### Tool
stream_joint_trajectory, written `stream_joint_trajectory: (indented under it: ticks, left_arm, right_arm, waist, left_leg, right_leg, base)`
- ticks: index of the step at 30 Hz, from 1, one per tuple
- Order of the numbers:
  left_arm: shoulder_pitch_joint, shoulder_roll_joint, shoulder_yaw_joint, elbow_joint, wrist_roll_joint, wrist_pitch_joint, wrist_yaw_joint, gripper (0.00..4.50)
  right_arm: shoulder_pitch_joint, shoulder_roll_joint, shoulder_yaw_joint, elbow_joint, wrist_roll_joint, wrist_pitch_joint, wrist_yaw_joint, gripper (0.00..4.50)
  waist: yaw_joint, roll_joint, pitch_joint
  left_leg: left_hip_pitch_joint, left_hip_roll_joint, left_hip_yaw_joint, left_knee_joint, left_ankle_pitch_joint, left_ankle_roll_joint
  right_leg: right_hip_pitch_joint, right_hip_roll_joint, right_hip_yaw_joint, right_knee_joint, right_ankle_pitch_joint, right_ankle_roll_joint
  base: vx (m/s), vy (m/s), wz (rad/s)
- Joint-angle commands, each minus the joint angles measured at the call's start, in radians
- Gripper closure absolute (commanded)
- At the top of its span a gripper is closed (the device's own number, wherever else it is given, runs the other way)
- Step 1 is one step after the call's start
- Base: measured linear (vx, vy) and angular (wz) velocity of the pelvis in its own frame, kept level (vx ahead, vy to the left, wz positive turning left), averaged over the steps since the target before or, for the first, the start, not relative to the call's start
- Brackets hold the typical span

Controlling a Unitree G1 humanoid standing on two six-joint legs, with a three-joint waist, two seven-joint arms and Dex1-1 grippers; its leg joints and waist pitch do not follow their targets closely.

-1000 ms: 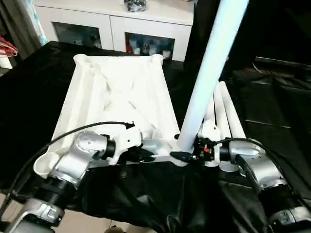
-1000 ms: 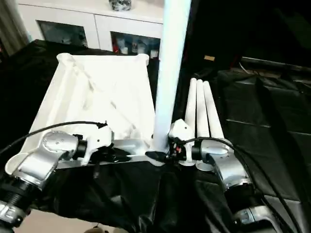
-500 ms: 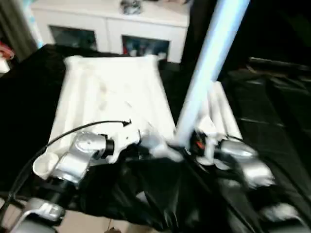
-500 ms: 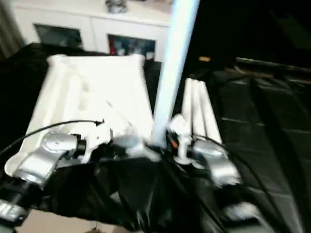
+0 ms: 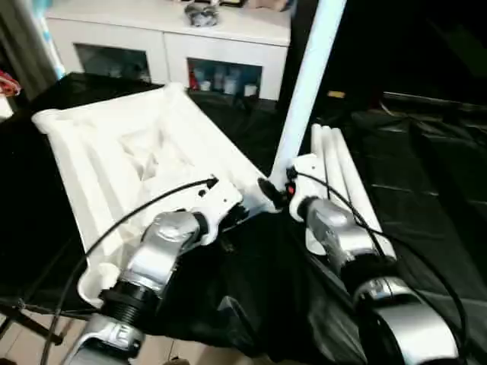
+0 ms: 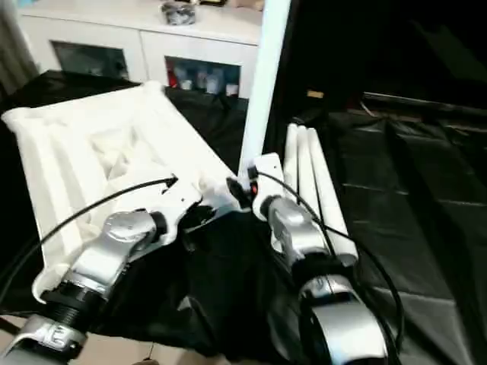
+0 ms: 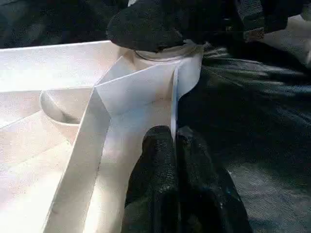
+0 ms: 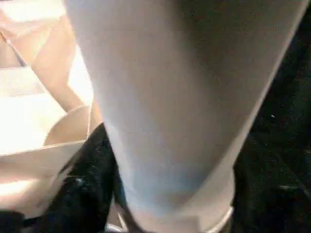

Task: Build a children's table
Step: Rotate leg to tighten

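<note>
Lying upside down on the black-covered desk (image 5: 426, 190), the white tabletop (image 5: 122, 167) is showing its ribbed underside. It is sitting turned at a slant, with one corner pointing toward the white cabinet (image 5: 167, 46) at the back. One round corner socket (image 7: 160, 51) is sitting close to the robot, near the middle of the head views.

One white leg (image 5: 304, 91) is standing up tall from that corner socket, leaning a little and reaching past the top of the head views. The right hand (image 5: 272, 192) is wrapping its black fingers (image 8: 90, 189) around the bottom of this leg, so it is clamped on the leg just above the socket. In the right wrist view the leg is looking very big and close, with a black finger hugging its side.

The left hand (image 7: 174, 160) is pinching a thin rib of the tabletop right beside that same socket. Its two black fingers (image 7: 155, 165) are pressing together with the thin white wall between them. The right hand's dark fingers are showing at the socket in the left wrist view too.

Three more white legs (image 5: 338, 175) are lying side by side on the black cloth, just to the right of the tabletop. They are touching each other and pointing away from the robot. The right arm is reaching over their near ends.

The cabinet has glass doors with small things behind them.
</note>
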Motion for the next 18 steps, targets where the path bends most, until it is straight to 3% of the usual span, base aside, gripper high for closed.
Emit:
stream_joint_trajectory:
  ticks: [1,6,9,14,18]
  left_arm:
    - [-0.017,-0.04,-0.002,-0.054,-0.012,-0.062,0.041,4.5]
    - [0.008,-0.009,-0.029,-0.08,-0.02,-0.064,-0.013,4.5]
    - [0.016,0.008,-0.038,-0.084,-0.03,-0.074,-0.055,4.5]
    - [0.032,0.065,-0.056,-0.091,-0.049,-0.1,-0.158,4.5]
    - [0.039,0.115,-0.056,-0.087,-0.085,-0.137,-0.261,4.5]
  right_arm:
    - [0.019,0.079,0.029,0.103,-0.001,0.027,0.045,0.9]
    - [-0.004,0.066,0.034,0.107,-0.015,-0.008,0.06,0.59]
    - [-0.003,0.049,0.037,0.083,-0.012,-0.016,0.123,0.59]
    - [0.067,-0.039,0.114,-0.045,-0.035,-0.048,0.388,0.59]
    - [0.141,-0.139,0.167,-0.173,-0.018,-0.036,0.582,0.59]
  waist:
    - [0.002,0.002,-0.053]
    - [0.001,0.011,-0.051]
    - [-0.002,0.008,-0.053]
    - [0.003,0.007,-0.06]
    - [0.007,0.009,-0.059]
  left_leg:
    - [-0.007,0.042,-0.011,-0.064,-0.216,0.026]
    - [-0.008,0.044,-0.013,-0.067,-0.227,0.019]
    - [-0.012,0.044,-0.013,-0.067,-0.226,0.021]
    - [-0.021,0.043,-0.008,-0.053,-0.119,0.068]
    - [-0.017,0.043,-0.007,-0.051,-0.119,0.089]
  right_leg:
    - [0.032,-0.09,0.055,-0.079,-0.235,-0.172]
    - [0.033,-0.089,0.054,-0.081,-0.241,-0.177]
    - [0.036,-0.089,0.054,-0.079,-0.234,-0.175]
    - [0.043,-0.084,0.053,-0.059,-0.05,-0.207]
    - [0.043,-0.082,0.052,-0.058,-0.023,-0.228]
  base:
    - [0.0,0.0,0.0]
    - [0.0,0.0,0.0]
    - [0.0,0.0,0.0]
    - [0.0,0.0,0.0]
    - [0.0,0.0,0.0]
